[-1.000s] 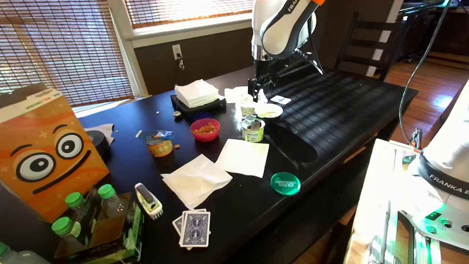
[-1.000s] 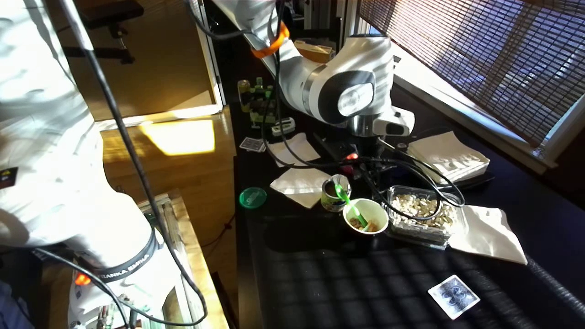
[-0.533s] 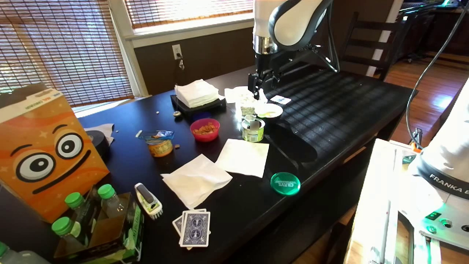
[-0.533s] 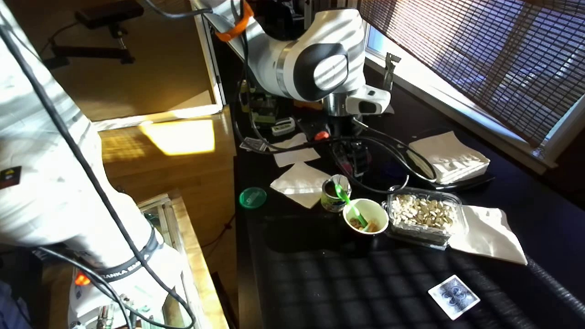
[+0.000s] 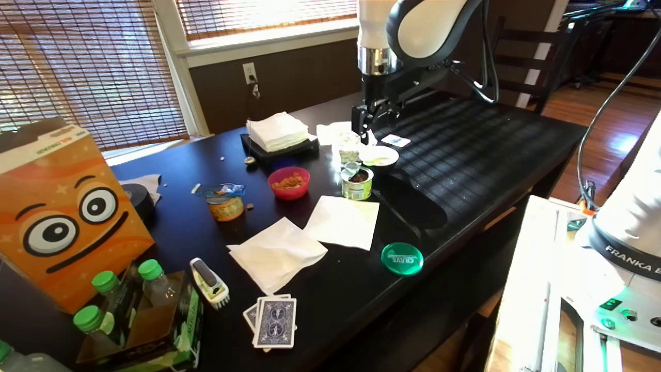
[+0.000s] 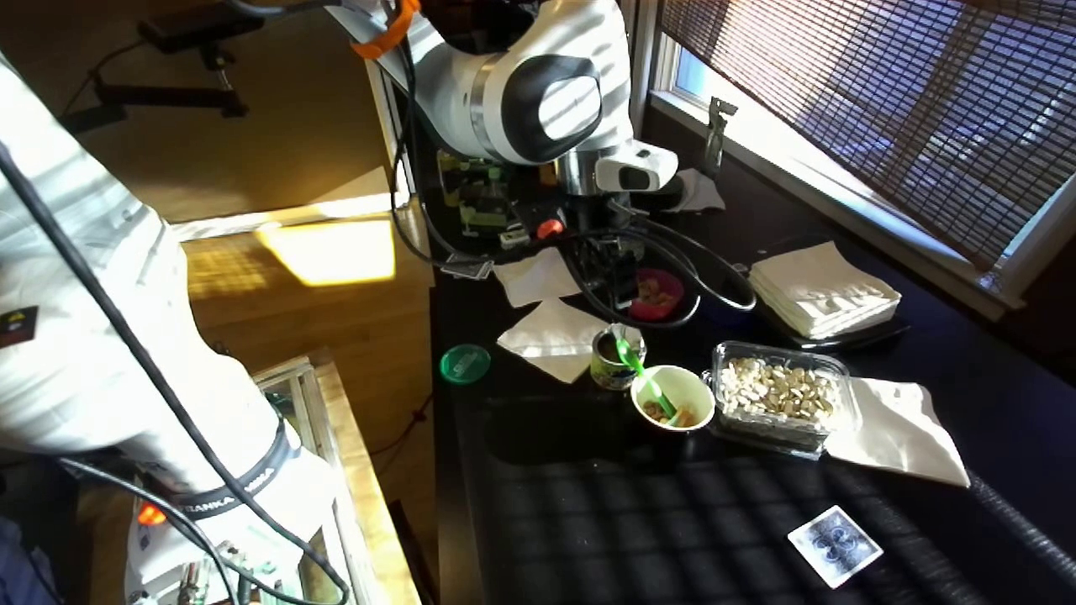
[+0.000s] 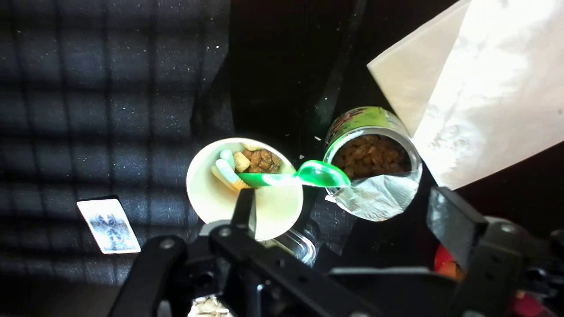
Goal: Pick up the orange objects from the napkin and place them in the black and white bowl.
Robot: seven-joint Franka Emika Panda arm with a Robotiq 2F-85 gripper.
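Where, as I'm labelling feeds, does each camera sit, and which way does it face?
Wrist view: by the gripper, facing down at the black and white bowl; only the gripper shows.
Exterior view: near the orange box, looking along the table; arm, gripper and base show.
Exterior view: near the lone playing card, facing back along the table; same parts show.
Both exterior views share the green lid, from roughly opposite ends.

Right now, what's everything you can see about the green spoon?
The green spoon is shiny and looks like plastic. It slants over the rim of the black and white bowl, seemingly resting there. Its thin handle reaches down beside the food pieces; its rounded scoop sticks out. In the wrist view the scoop overlaps the open can; I can't tell if they touch.
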